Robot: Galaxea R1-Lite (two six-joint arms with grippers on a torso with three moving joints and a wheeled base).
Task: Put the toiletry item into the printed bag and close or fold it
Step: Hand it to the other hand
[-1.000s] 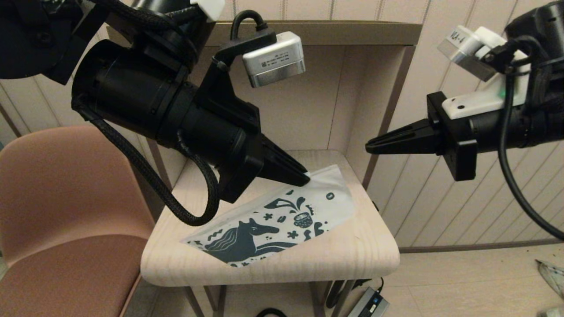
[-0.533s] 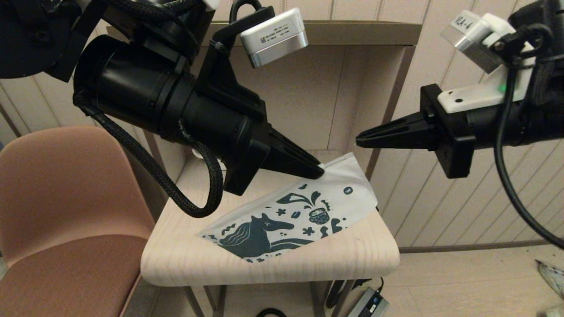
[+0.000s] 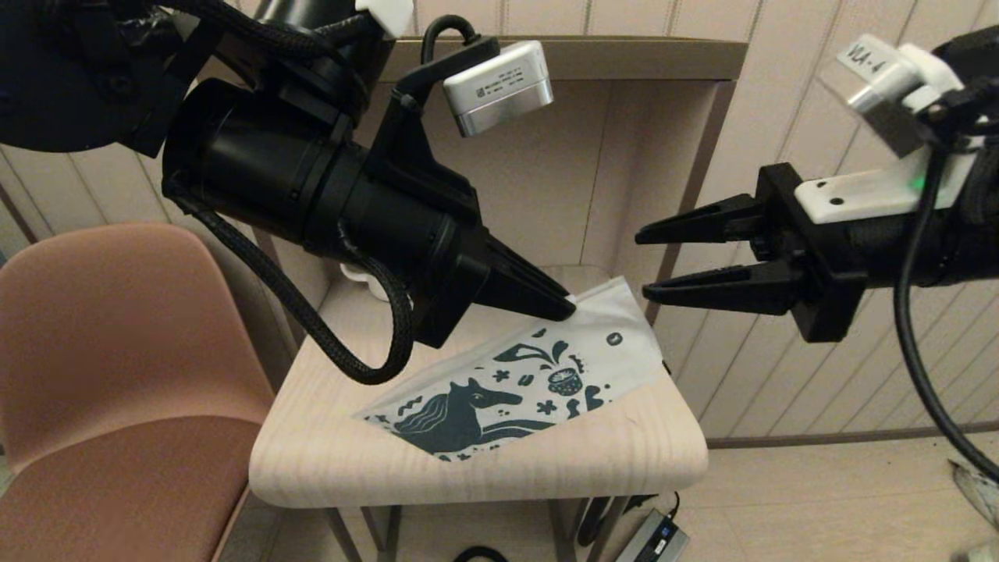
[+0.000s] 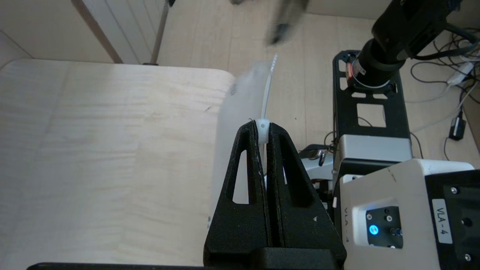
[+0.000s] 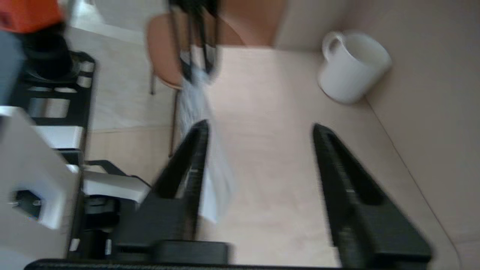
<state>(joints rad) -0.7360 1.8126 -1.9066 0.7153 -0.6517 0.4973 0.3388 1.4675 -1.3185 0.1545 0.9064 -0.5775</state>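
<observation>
A pale wooden bench (image 3: 562,460) with rounded corners is seen; the printed bag (image 3: 515,390) rests on it by its lower edge, rising toward 2 o'clock, and a white mug (image 5: 350,67) stands at 11 o'clock

Counted so far: one printed bag (image 3: 531,375), two grippers, a left gripper (image 3: 568,310) and a right gripper (image 3: 641,264), one white mug (image 5: 352,67) way over at 10 o'clock, one wooden table (image 3: 328,460), one brown chair (image 3: 117,375) at 9.

head: high, down-forward | wrists: close behind pincers | shared: table (image 3: 328,460)
</observation>
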